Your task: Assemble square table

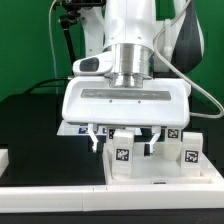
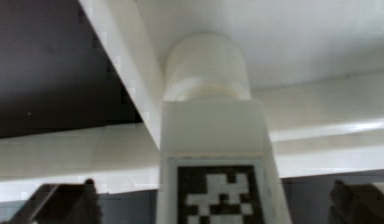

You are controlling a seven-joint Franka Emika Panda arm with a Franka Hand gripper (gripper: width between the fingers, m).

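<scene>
White plastic: everything that matters here is white against a black worktop (image 1: 40, 140), so read the tags, not the outlines.
Leg in play: you've got a tagged leg (image 2: 210, 130) standing upright directly under the claw (image 1: 122, 143), its long axis running up into the wrist.
Claw state: the fingers sit either side of that leg, and the wrist view shows the two dark fingertips (image 2: 61, 203) flanking it low down; they're not pressing on it, just bracketing it.
Key relation: the leg lies straight below and between the fingers, no sideways offset visible, so my read is the coming move turns on the vertical line alone.
Tabletop: the square slab (image 1: 165, 172) lies near the front edge of the worktop, towards the exterior view's right, with the leg standing on it.
Rim: in the wrist view a raised rim (image 2: 121, 60) runs just beside the leg's rounded far end.
Other leg: a second tagged leg (image 1: 190, 150) stands on the slab near the first, on the exterior view's right.
Writing: no brand or words readable, only black-and-white square marker tags on the legs.
</scene>
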